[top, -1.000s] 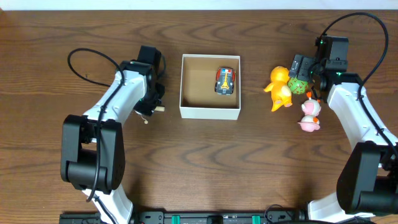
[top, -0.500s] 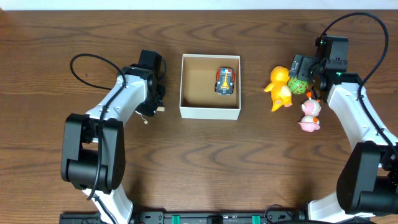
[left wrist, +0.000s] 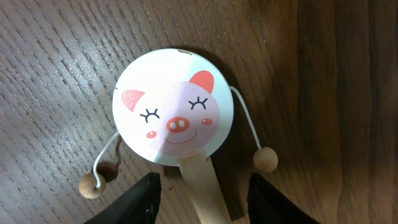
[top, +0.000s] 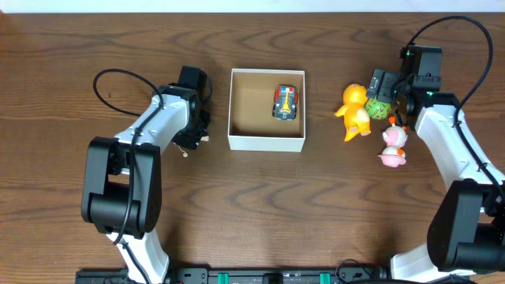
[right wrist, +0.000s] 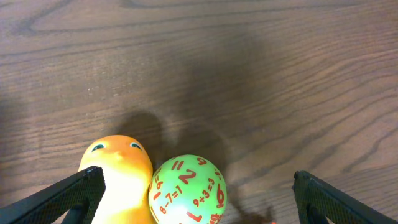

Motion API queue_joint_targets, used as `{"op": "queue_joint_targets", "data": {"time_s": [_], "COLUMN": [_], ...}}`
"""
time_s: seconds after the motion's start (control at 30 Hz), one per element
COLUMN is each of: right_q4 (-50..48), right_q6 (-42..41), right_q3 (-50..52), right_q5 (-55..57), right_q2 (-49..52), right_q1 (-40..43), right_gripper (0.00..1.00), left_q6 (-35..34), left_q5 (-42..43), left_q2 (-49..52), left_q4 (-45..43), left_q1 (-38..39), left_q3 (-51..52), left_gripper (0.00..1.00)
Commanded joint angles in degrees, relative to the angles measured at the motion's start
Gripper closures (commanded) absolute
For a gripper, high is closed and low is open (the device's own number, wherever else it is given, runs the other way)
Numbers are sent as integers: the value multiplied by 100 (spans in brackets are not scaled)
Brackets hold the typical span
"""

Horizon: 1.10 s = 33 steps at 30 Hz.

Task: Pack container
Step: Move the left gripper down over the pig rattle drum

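Robotics lab: cabled robot arms [top: 154, 125] at wood-grain table [top: 316, 205].

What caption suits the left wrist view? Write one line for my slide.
Left gripper straddles the handle of a pig-faced rattle drum lying on the wooden table, jaws apart.

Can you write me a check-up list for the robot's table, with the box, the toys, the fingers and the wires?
Surface: brown wooden table, no spills seen.
Job's things: container upright, toy car inside near its right wall. Unpacked: pig drum to its left; orange duck, green number ball and pink toy to its right.
Clutter: nothing seen.
Grippers: left gripper open, fingers either side of the pig drum's handle; right gripper wide open above the table.
Cables: one black cable loops by the left arm, another by the right.
Surroundings: pale strip past the far edge.
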<state>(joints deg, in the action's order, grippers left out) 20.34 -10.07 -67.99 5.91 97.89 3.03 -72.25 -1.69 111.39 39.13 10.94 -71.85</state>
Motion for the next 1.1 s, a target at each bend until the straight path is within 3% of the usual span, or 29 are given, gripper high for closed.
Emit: {"op": "queue_joint_targets", "data": {"time_s": [0.0, 0.23, 0.37, 0.43, 0.7, 0.93, 1.07], "right_q4": [9, 9, 9, 9, 9, 9, 9], "right_q6": [48, 48, 48, 48, 48, 48, 48], "right_q3": [-111, -111, -111, -111, -111, -111, -111], "right_q5": [28, 28, 28, 28, 28, 28, 28], "right_q2": [7, 7, 7, 7, 7, 7, 7], "right_q1": [37, 37, 37, 37, 37, 37, 37], "right_gripper": [1, 1, 1, 1, 1, 1, 1], "left_q6": [-98, -94, -96, -96, -48, 1178, 1808], "left_q5": [0, 313, 387, 387, 361, 365, 522], "left_q2": [190, 422, 420, 407, -31, -793, -1252], "left_q4": [17, -92, -114, -114, -120, -752, -1257], "left_q1": [-15, -74, -127, -155, -490, -859, -911], "left_q3": [39, 39, 37, 35, -122, -275, -275], "left_gripper": [54, 57, 75, 78, 79, 81, 88]}}
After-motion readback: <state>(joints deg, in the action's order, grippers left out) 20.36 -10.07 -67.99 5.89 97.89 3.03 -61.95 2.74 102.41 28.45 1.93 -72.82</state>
